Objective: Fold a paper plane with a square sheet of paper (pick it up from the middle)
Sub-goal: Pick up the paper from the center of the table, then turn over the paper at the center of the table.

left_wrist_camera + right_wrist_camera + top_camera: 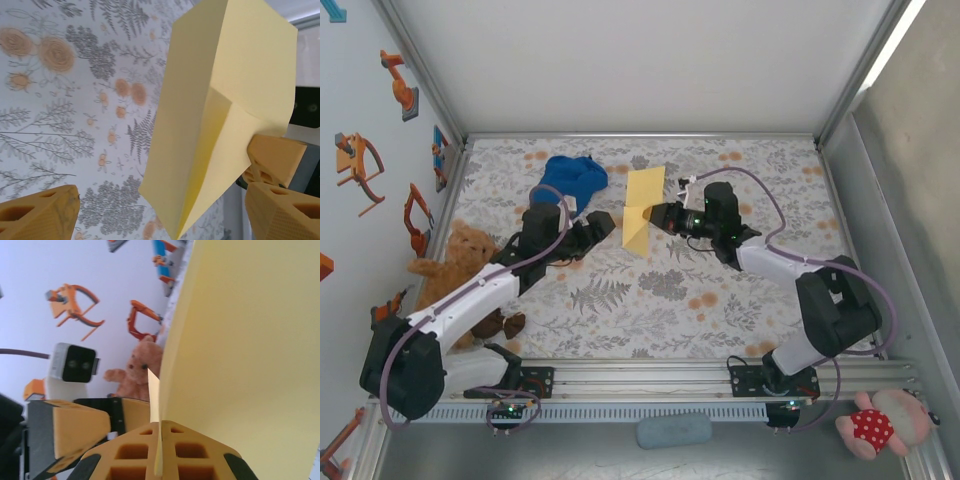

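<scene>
Paper: square sheet of paper [642, 208], yellow, already creased toward a point, raised clear of tabletop [650, 300] and hanging roughly upright between both arms.
Right side: right tool [658, 217] pressed together on one edge of the sheet, thin fold caught between both pads; likely kept aloft this way to leave the far face reachable.
Left side: left tool [603, 227] spread wide, just beside the sheet's opposite face, gripping nothing; contact with the paper not clear; probably poised for a fresh hold or a crease.
Surface: flat floral-print cloth; blue cap [574, 178] toward the back, teddy bear [465, 255] at left edge.
Room: white walls, metal frame, robot-arm stickers [398, 85] on left wall.
</scene>
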Controlling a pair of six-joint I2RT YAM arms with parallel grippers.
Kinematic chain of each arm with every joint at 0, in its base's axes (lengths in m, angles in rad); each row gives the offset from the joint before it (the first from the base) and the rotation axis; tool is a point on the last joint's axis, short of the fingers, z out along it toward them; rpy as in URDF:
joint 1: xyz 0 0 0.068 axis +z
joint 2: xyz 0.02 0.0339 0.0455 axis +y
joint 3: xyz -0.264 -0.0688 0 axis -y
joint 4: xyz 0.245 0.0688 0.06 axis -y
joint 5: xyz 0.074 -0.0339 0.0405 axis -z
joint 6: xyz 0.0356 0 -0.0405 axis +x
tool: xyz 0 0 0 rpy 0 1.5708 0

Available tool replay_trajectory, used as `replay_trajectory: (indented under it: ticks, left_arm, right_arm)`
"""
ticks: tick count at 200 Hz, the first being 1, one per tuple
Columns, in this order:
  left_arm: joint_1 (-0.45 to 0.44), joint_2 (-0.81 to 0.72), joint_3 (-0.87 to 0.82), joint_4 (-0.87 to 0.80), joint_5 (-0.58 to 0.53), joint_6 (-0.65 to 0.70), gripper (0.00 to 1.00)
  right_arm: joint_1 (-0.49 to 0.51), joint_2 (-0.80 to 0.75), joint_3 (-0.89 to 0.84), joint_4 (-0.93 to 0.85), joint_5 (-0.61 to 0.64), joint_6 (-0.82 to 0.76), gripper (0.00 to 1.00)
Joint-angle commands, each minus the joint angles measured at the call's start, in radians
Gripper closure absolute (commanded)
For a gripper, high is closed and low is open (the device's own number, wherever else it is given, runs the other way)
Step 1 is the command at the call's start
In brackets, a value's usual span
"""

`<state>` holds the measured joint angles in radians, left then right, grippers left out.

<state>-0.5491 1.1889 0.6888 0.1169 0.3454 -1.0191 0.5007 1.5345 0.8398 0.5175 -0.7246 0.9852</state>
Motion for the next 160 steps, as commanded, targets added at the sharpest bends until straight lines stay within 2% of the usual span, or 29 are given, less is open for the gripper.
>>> replay_trajectory:
  ticks: [1, 27, 58, 160]
  left_arm:
    - [0.0, -0.009, -0.026, 0.168, 0.115, -0.05, 0.13]
    - [0.001, 0.029, -0.035, 0.299, 0.186, -0.096, 0.12]
    - [0.002, 0.077, -0.033, 0.422, 0.25, -0.128, 0.17]
    - [0.012, 0.104, -0.017, 0.466, 0.283, -0.122, 0.54]
  right_arm:
    - [-0.002, -0.009, 0.022, 0.13, -0.095, 0.088, 1.0]
    - [-0.002, 0.01, 0.02, 0.238, -0.138, 0.184, 1.0]
    - [-0.002, 0.009, 0.009, 0.248, -0.141, 0.202, 1.0]
    - [-0.002, 0.014, -0.011, 0.246, -0.159, 0.205, 1.0]
